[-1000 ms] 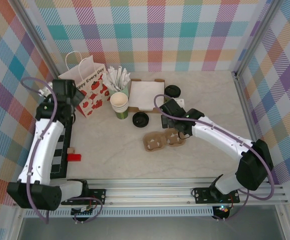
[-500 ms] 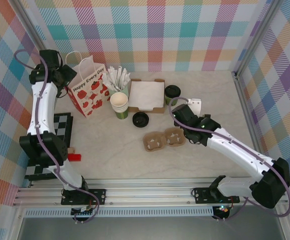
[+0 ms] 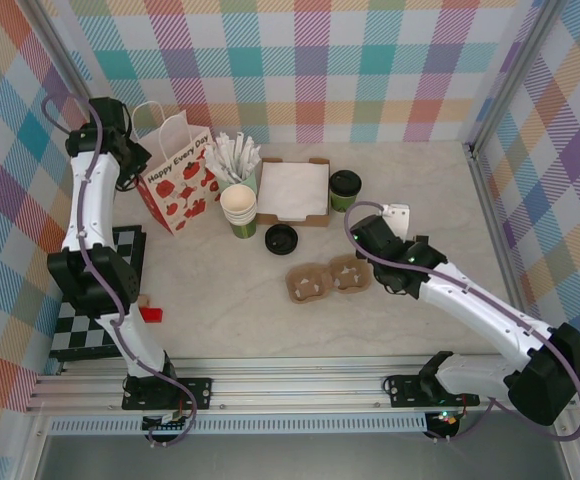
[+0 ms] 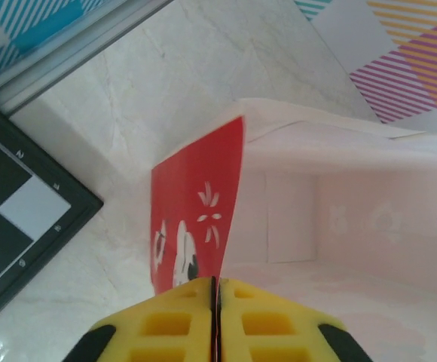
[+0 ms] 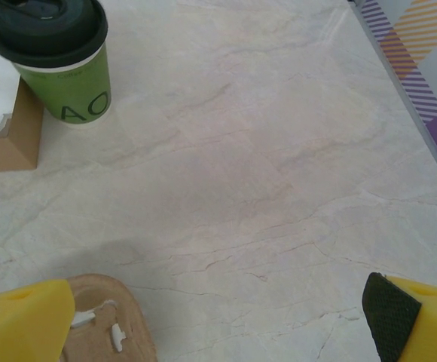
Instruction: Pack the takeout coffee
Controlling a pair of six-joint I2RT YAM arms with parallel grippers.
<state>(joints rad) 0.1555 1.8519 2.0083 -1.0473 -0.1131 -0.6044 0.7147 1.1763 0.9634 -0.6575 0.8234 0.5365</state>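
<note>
Two yellow fingers (image 4: pixel 166 328) of the left gripper (image 4: pixel 215 285) are pinched tight on the top edge of the paper bag (image 4: pixel 196 204), with its open inside to their right and a chessboard (image 4: pixel 15 219) to their left. The right gripper (image 5: pixel 217 302) is spread wide over the table (image 5: pixel 279 151). The coffee cup (image 5: pixel 59 68) stands upright ahead and to its left, and a cup carrier (image 5: pixel 105 332) lies by its left finger.

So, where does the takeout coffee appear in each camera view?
Top external: takeout coffee at back centre, right of the cardboard box.
Right wrist: takeout coffee at upper left, beside the cardboard box corner.
Left wrist: looks into the paper bag.
Shared landmark: the cardboard box.
</note>
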